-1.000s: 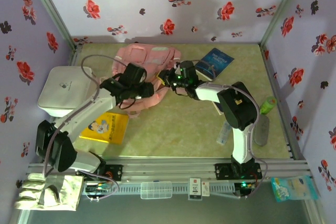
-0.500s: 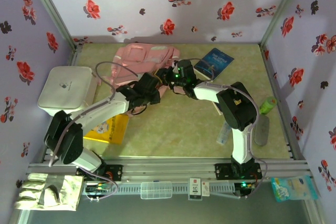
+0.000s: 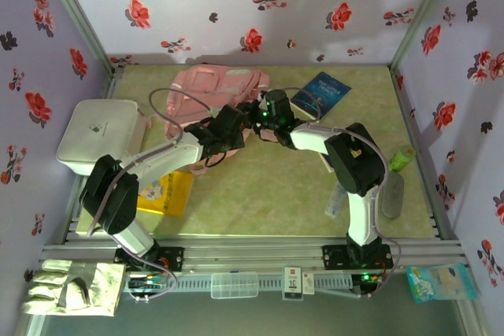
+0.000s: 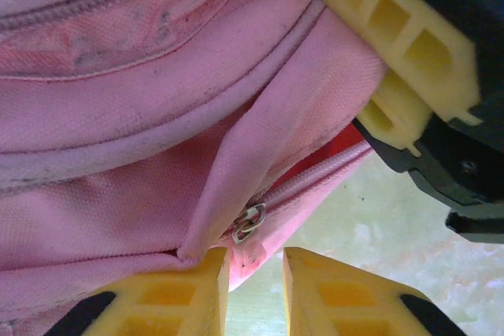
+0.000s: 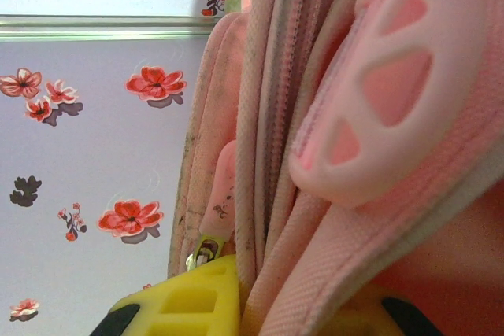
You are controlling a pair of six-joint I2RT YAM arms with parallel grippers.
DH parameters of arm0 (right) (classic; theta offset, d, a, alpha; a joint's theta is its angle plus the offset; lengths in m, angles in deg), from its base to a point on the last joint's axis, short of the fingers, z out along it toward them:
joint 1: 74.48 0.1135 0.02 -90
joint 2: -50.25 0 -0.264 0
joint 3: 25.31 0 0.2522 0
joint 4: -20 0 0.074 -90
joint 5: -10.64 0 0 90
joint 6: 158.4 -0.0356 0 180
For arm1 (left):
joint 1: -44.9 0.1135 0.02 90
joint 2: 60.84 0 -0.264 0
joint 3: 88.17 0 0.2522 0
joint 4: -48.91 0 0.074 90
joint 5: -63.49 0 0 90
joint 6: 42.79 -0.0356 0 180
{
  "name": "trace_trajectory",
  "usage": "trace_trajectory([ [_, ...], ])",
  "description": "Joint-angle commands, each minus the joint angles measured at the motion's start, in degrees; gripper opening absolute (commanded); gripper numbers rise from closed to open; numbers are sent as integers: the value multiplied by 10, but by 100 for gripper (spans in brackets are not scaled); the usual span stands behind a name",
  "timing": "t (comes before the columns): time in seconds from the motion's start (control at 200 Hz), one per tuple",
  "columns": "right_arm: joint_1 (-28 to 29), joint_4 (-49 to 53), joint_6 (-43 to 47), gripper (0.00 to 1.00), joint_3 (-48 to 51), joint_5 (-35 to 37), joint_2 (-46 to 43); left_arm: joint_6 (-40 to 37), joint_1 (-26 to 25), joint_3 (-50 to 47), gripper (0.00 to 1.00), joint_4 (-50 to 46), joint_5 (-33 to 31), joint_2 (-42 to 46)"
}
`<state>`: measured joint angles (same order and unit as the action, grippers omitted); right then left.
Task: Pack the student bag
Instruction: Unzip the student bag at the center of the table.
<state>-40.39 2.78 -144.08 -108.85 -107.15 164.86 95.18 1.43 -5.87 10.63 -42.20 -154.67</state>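
a: what has moved?
b: my left arm has moved lower and slightly right over the bag. my left fingers (image 4: 331,293) now sit at its near right corner, close by my right fingers (image 5: 185,300), and they have drawn in.
a: where is the student bag (image 3: 209,84)?
b: lying flat toward the far side of the desk (image 3: 260,186), between the white box (image 3: 98,135) and the blue book (image 3: 321,94).
a: why hold it like that?
b: my right fingers are clamped on a thick fold of its edge beside the zip. i judge that this keeps the seam taut so the zip can run.
a: and the left?
b: narrow, with the hem and its small metal zip pull (image 4: 248,222) right at the tips. i cannot tell whether they pinch anything yet. i reckon the pull is the aim, since the bag looks only partly open here and needs opening wider before anything goes in.
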Motion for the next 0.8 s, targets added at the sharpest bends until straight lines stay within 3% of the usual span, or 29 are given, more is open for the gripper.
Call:
trace_trajectory([
  [0.0,6,-56,-4,17,-27,-2,1,14,1,16,25,-11,-33,-15],
  [0.255,7,-58,-6,17,-27,-2,5,21,-4,28,25,-34,-42,-35],
  [0.58,8,-59,-4,17,-25,0,5,51,-16,29,17,-80,-91,-20],
  [0.795,8,-63,-6,17,-25,0,6,26,-21,1,30,-3,-51,-7],
])
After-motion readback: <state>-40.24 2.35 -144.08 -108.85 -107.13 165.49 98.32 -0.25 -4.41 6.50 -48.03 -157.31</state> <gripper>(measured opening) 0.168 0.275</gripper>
